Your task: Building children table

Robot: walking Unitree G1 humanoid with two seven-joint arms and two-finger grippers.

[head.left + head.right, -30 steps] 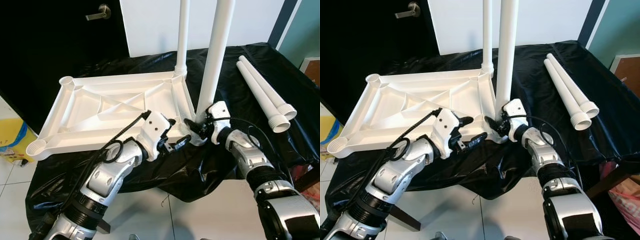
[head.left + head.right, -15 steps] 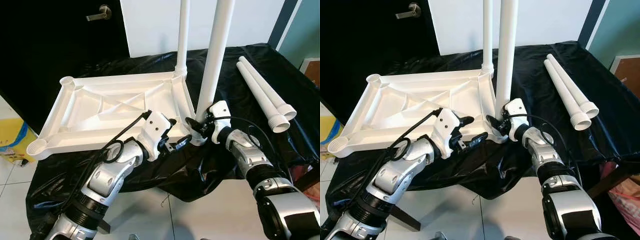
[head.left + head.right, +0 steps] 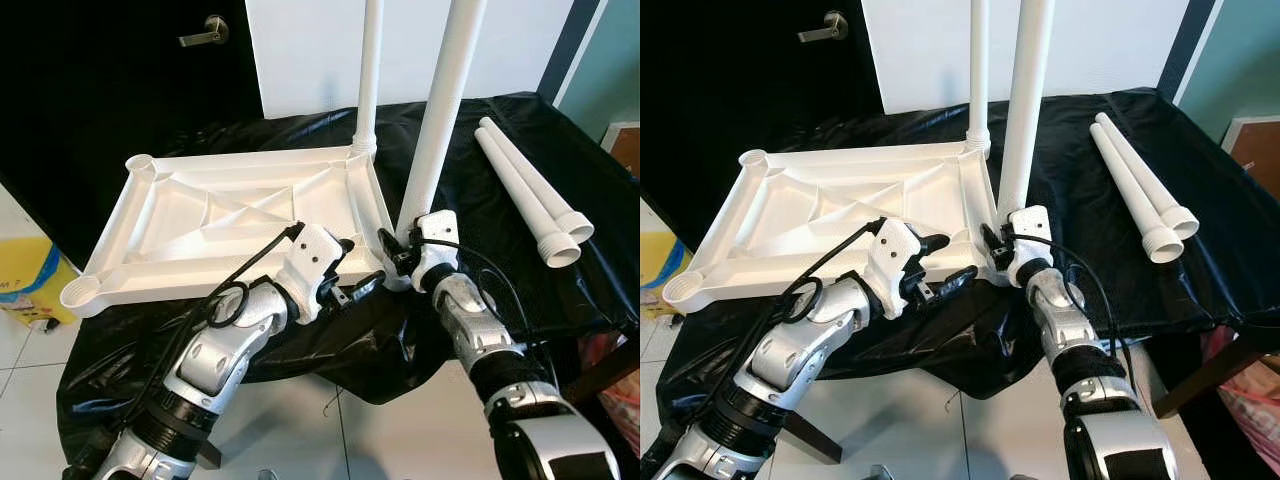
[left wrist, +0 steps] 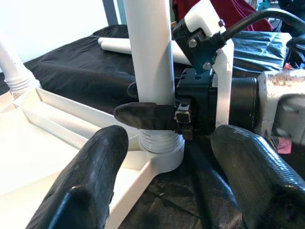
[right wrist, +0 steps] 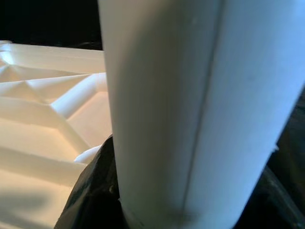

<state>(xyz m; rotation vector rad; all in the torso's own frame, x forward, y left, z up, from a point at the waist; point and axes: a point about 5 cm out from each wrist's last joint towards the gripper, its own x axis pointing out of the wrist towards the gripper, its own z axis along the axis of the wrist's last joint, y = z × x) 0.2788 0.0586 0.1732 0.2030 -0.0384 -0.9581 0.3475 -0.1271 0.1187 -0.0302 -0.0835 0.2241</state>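
Clamping the near table leg (image 3: 432, 140) just above its threaded base, the right gripper (image 3: 400, 250) has its black fingers closed around the tube where it enters the socket at the near right corner of the upturned tabletop (image 3: 235, 215). Beside it the left gripper (image 3: 350, 268) hovers at the tabletop's near edge with its fingers spread apart, holding nothing. The leg looks like light, hollow, stiff plastic, smooth and probably slippery, so a low hold near the thread seems best for turning it without it wobbling. White throughout, the tabletop lies underside up on a black sheet (image 3: 470, 170) over the worktop, its ribs showing and round sockets at its corners. At its far right corner a second leg (image 3: 368, 70) stands upright in its socket. Toward the worktop's far right edge two loose legs (image 3: 530, 190) lie side by side.
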